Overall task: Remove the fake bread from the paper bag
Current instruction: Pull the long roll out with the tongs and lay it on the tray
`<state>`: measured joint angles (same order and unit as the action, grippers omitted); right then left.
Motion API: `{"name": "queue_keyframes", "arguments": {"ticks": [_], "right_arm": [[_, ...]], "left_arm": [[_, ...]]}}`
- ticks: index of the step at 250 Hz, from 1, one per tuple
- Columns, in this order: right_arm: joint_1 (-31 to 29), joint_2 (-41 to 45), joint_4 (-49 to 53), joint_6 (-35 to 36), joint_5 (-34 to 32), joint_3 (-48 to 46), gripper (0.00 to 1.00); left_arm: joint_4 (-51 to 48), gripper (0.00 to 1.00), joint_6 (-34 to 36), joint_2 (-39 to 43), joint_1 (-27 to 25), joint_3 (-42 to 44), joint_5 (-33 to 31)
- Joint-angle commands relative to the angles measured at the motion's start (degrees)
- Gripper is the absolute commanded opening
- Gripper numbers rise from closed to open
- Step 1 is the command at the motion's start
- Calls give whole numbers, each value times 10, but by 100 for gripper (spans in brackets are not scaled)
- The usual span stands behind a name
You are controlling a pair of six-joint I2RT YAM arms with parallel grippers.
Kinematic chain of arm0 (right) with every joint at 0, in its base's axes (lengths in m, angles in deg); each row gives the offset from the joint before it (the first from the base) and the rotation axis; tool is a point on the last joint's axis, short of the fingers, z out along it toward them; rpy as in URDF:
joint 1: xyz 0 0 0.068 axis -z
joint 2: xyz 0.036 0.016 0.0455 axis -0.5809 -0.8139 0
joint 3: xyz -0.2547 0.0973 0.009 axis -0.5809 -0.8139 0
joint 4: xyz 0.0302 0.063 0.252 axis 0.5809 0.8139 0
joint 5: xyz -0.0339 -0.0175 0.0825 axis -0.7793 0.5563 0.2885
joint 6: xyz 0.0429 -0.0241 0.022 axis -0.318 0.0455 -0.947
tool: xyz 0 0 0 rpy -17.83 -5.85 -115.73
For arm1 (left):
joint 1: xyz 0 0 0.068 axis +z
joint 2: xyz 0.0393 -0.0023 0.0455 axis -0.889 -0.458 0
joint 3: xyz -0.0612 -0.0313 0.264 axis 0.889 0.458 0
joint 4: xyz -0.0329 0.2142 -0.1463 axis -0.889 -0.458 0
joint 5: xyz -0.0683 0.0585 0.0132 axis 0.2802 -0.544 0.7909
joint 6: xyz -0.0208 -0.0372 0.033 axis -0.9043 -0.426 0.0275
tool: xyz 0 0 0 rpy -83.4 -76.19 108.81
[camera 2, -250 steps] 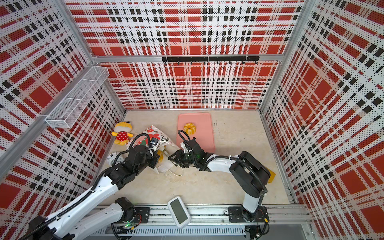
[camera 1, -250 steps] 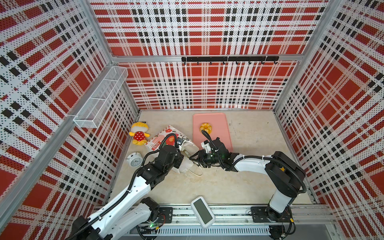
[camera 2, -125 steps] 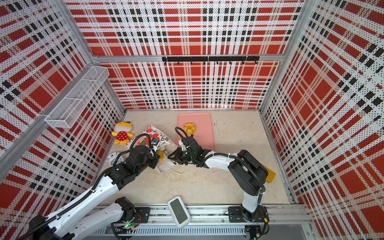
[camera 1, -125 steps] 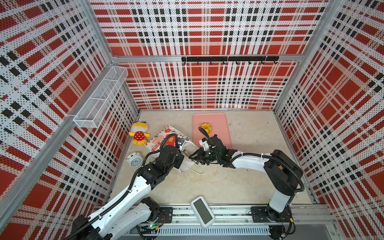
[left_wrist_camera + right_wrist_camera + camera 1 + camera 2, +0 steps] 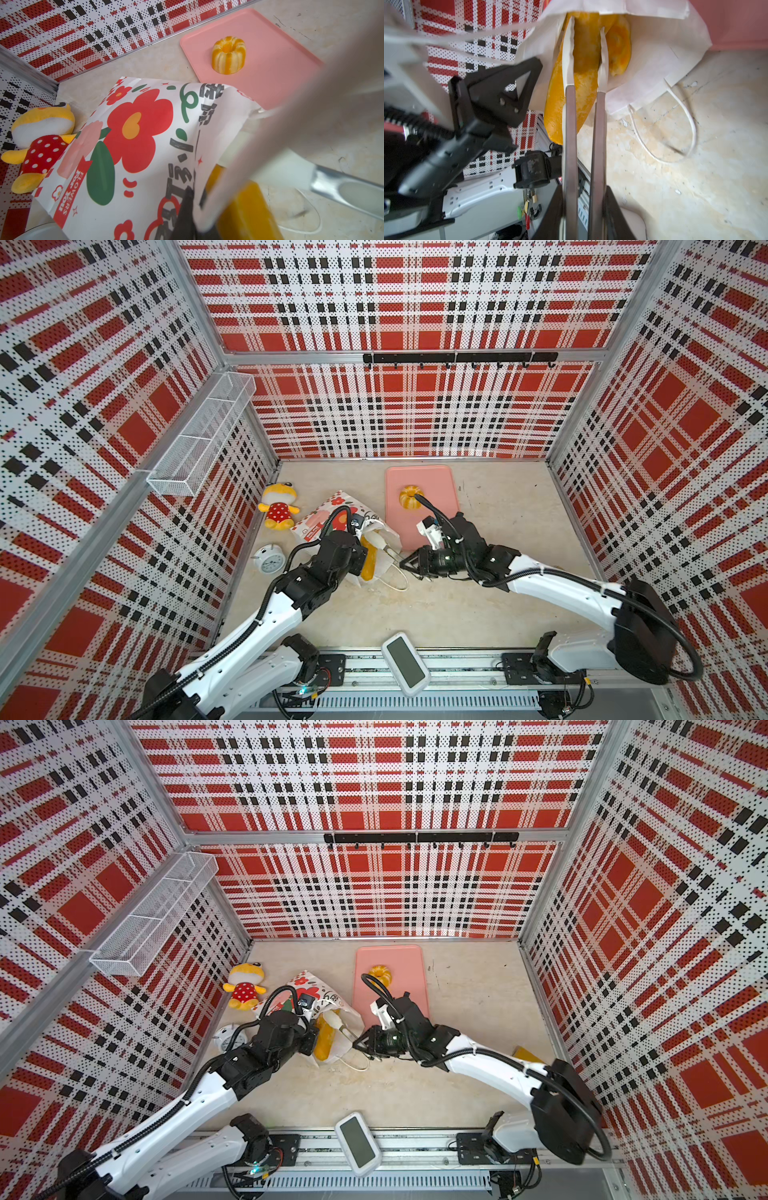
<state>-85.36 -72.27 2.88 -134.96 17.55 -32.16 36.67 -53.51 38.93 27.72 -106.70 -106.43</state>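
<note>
Enclosing the beige tabletop [image 5: 498, 506] and paper bag [image 5: 316, 522], red plaid walls [image 5: 395, 406] rise.

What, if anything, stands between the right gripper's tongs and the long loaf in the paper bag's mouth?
Nothing visible does. The tongs held by the right gripper reach into the paper bag's open mouth, their white tips either side of the long loaf; a second bread lies beside it.
</note>
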Motion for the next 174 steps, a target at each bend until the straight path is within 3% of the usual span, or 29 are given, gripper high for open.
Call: {"name": "queue_keyframes", "arguments": {"ticks": [1,40,78,126,148,174], "right_arm": [[-7,68,38,37,-6,-36,0],[-9,154,124,54,-30,-65,0],[13,203,211,102,-49,-37,0],[184,208,282,177,6,22,0],[255,158,313,232,20,74,0],[289,72,310,291,25,131,0]], "left_arm": [[16,0,-40,3,1,5,-27],[16,0,-52,-3,9,8,-39],[10,0,-56,-2,20,5,-33],[1,0,-59,6,30,3,-24],[1,0,-62,8,30,8,-22],[0,0,-66,9,30,10,-22]]}}
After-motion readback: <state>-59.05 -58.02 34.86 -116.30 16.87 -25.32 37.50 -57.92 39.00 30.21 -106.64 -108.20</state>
